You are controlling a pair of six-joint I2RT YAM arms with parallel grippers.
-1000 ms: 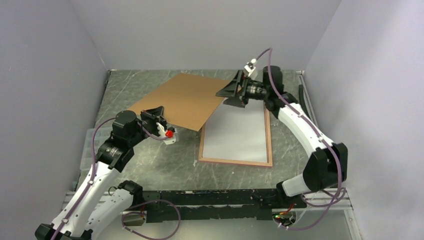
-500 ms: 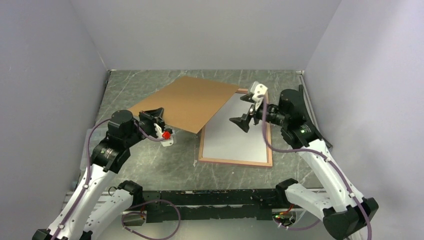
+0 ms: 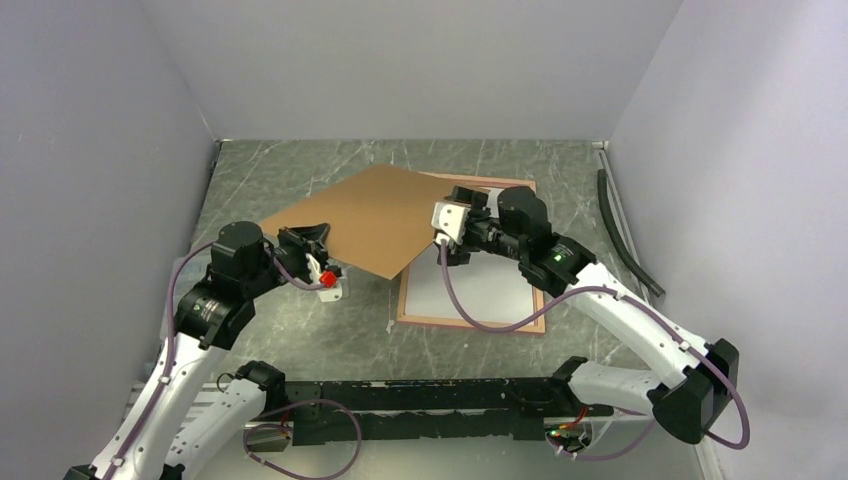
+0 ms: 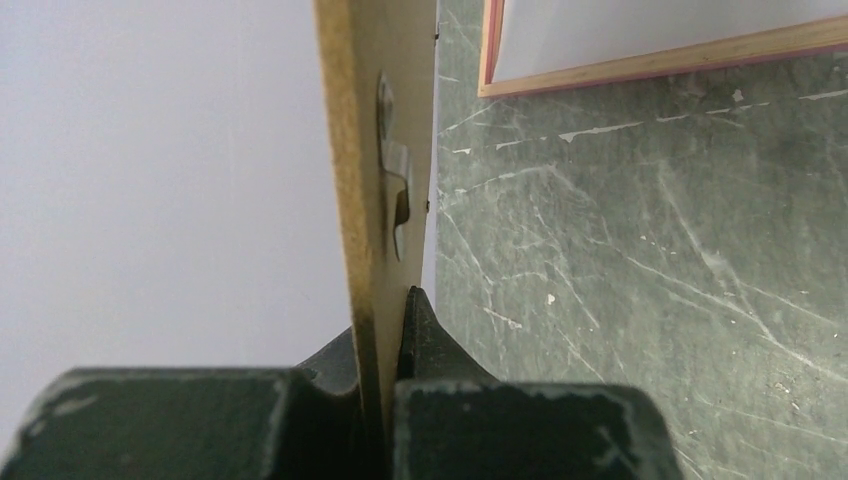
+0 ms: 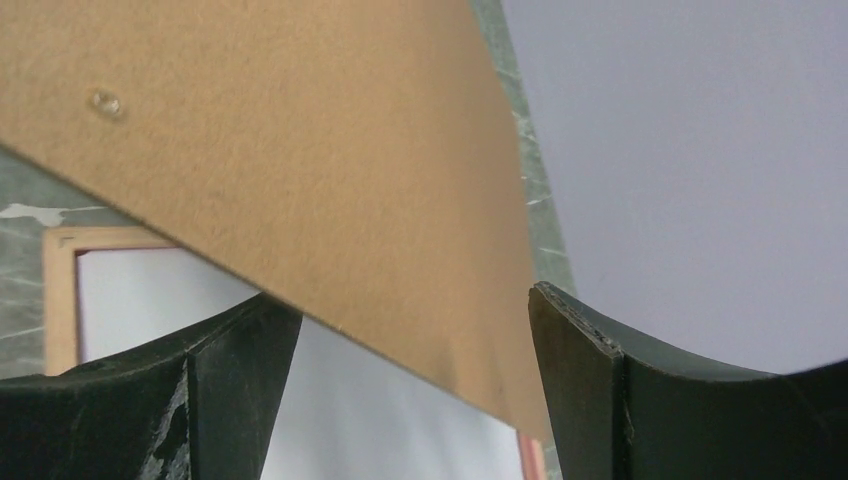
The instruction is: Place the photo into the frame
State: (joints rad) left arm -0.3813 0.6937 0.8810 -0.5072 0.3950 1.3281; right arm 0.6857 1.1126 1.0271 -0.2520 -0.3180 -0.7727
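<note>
The frame [image 3: 470, 324] lies flat on the table with its light brown rear side up. The photo [image 3: 485, 285] lies inside it, white back up. My left gripper [image 3: 318, 258] is shut on the middle of the near-left edge of the brown backing board [image 3: 375, 210] and holds it tilted over the frame's left side. In the left wrist view the board [image 4: 372, 180] stands edge-on in my left gripper [image 4: 385, 320], with a metal clip [image 4: 396, 190] on it. My right gripper [image 3: 443, 243] is open at the board's right edge. In the right wrist view the board [image 5: 300, 150] lies between the open fingers of my right gripper [image 5: 410, 340], above the photo [image 5: 380, 430].
A black strip [image 3: 625, 235] lies along the right wall. A clear plastic box [image 3: 175, 290] sits at the table's left edge. Grey walls close in the back and both sides. The green marble tabletop [image 4: 650, 250] shows in front of the frame.
My right wrist has turned at the board's right edge. The board's far end has dropped a little. My left gripper kept its hold.
</note>
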